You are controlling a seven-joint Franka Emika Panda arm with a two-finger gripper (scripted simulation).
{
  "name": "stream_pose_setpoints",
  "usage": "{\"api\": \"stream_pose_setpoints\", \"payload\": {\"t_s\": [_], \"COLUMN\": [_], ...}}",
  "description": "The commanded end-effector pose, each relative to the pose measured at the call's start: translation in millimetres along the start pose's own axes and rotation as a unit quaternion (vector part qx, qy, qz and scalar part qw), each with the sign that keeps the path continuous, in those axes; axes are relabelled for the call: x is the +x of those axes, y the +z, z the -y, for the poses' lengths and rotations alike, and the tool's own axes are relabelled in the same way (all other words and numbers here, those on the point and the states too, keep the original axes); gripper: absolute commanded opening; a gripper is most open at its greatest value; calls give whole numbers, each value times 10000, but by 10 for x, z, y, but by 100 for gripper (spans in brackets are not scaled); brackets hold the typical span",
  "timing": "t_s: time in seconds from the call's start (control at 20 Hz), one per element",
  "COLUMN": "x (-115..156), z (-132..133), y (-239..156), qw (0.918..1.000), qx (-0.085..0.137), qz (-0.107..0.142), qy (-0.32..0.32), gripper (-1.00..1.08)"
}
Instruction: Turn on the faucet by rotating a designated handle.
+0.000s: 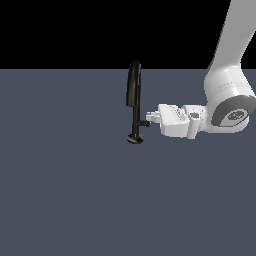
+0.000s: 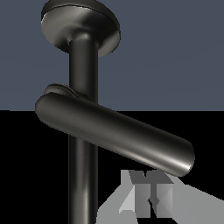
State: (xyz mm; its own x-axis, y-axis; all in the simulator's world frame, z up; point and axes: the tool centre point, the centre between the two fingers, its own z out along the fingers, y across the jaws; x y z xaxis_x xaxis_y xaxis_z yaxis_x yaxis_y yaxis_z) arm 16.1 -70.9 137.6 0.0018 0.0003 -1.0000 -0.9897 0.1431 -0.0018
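While the gripper (image 1: 148, 120) sits level right beside the faucet (image 1: 134, 100) stem near the handle (image 1: 142, 123), can't tell if its jaws are open or closed

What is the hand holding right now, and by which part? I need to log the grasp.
Cannot be told. The hand sits at the faucet stem, by the handle, but neither view shows its fingers closed on anything.

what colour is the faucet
Glossy black faucet, clearest in the wrist view.
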Motion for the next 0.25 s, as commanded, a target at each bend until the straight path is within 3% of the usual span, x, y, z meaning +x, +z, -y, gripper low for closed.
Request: {"api": "stream_pose_setpoints", "payload": {"t_s": [0.0, 0.2], "x": [299, 499], "z": [-136, -229], "y": [0, 0], "qw": [9999, 9998], "qx": [8, 5], "qz": [-5, -3], "qy": [150, 183], "gripper": [-100, -100]}}
